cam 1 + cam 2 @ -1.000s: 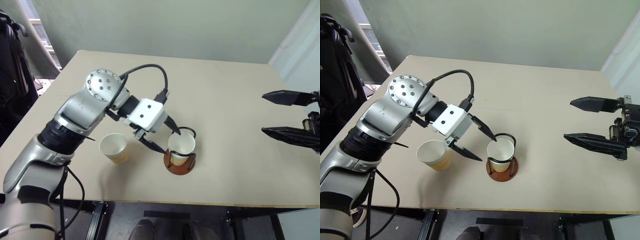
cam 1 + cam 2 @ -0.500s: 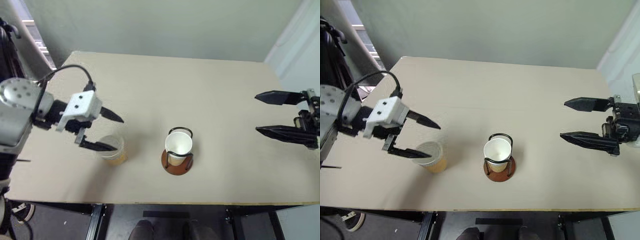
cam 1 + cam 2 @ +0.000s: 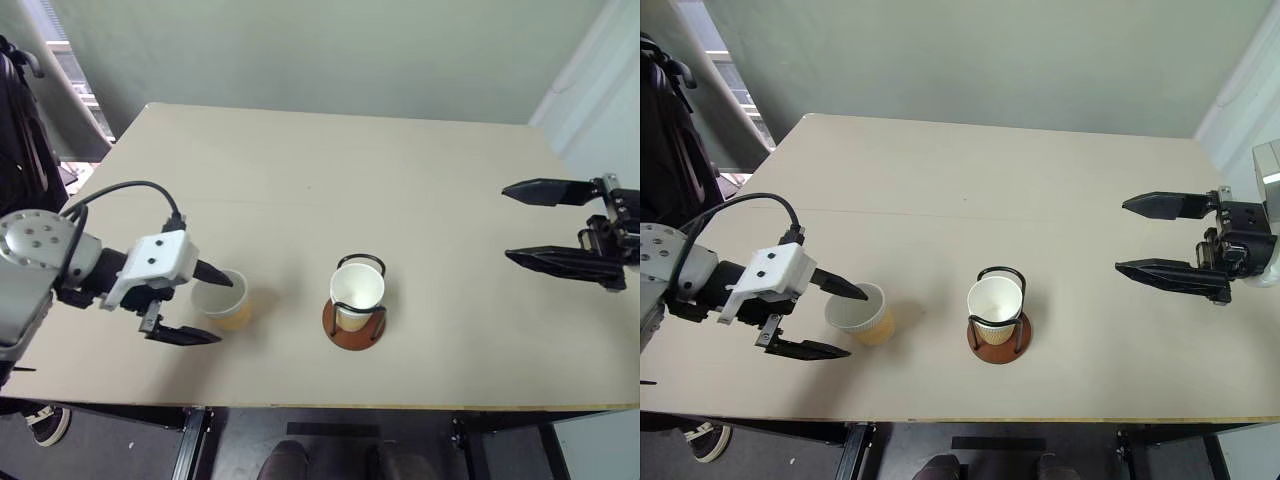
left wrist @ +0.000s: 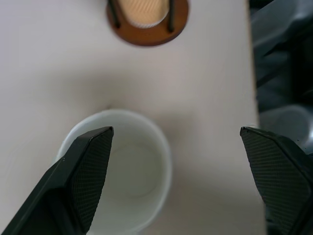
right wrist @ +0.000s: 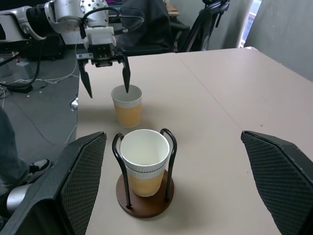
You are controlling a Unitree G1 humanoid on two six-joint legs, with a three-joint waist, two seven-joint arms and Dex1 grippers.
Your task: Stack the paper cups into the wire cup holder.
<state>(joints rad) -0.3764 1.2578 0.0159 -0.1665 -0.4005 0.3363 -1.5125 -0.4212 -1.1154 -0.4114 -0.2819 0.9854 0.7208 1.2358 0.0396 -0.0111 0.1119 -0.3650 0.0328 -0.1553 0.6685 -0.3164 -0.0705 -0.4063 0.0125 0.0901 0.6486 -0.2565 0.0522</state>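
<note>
A tan paper cup (image 3: 357, 290) stands upright inside the wire cup holder (image 3: 352, 332), near the table's front edge at the middle. Another paper cup (image 3: 222, 303) stands loose on the table to the holder's left. My left gripper (image 3: 225, 310) is open just above this loose cup. One of its fingers (image 4: 85, 176) hangs over the cup's mouth, the other reaches out past the cup's front side. It holds nothing. My right gripper (image 3: 506, 223) hovers open and empty over the table's right side, well away from the holder.
The beige table (image 3: 400, 180) has its front edge close below the cups. A dark bag or chair (image 3: 25, 130) stands off the table's left edge. Chairs and floor cables (image 5: 29, 83) lie beyond that side.
My left gripper has left the cup in the holder, swung left and sunk to the loose cup, rolling its wrist. The right gripper has stayed where it was. The view has shifted slightly.
</note>
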